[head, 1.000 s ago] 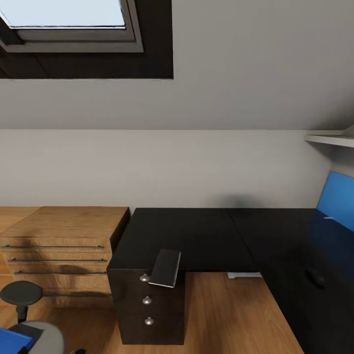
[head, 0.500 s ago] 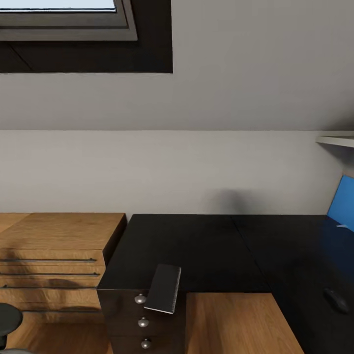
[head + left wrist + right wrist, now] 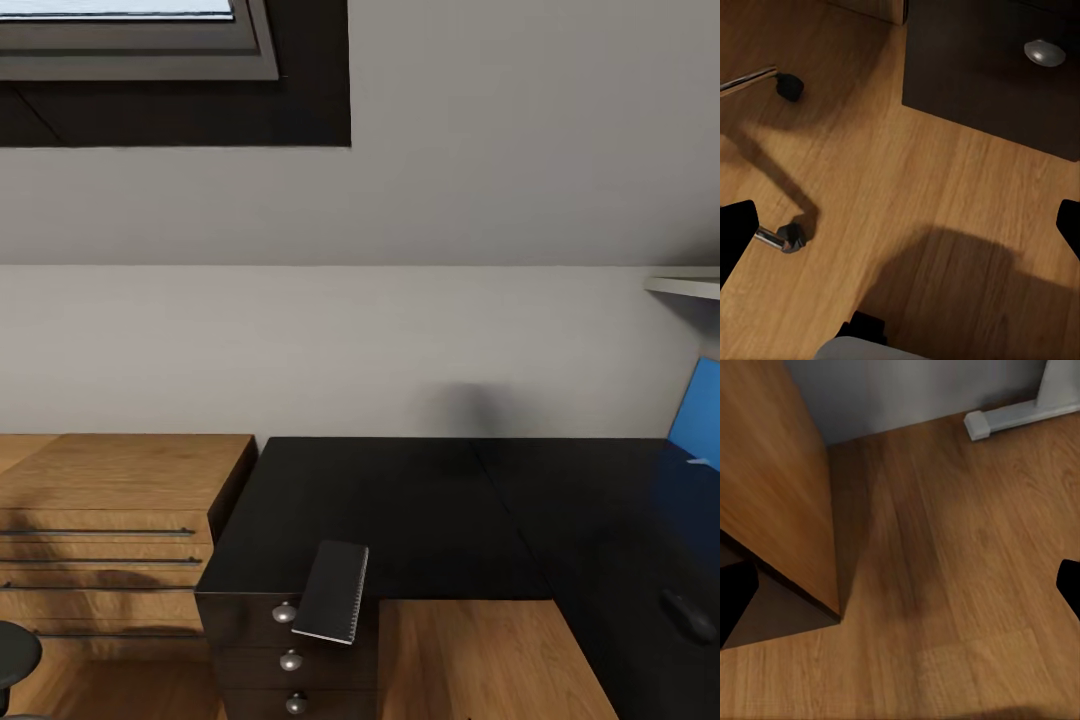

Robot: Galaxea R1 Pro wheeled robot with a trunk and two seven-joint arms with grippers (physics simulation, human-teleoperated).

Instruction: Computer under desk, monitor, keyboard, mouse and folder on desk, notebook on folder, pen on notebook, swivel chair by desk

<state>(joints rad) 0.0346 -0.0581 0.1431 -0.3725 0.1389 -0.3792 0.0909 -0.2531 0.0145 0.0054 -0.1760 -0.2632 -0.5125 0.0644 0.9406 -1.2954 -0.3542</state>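
The notebook (image 3: pixel 333 591) is seen overhanging the front edge of the desk (image 3: pixel 420 510) above its drawers, with the mouse (image 3: pixel 688 615) near the desk's right edge. The fingertips of the left gripper (image 3: pixel 900 225) and right gripper (image 3: pixel 900 592) are held wide apart over the wooden floor (image 3: pixel 945 585).

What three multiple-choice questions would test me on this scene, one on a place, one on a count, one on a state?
1. Where is the notebook? A on the floor; B overhanging the desk's front edge above the drawers; C against the wall.
2. How many round knobs show in the head view? A three; B one; C five.
3. The left gripper is: A shut on a pen; B shut on the notebook; C open.
Answers: B, it juts past the edge; A, three stacked silver knobs; C, fingertips wide apart, nothing between them.
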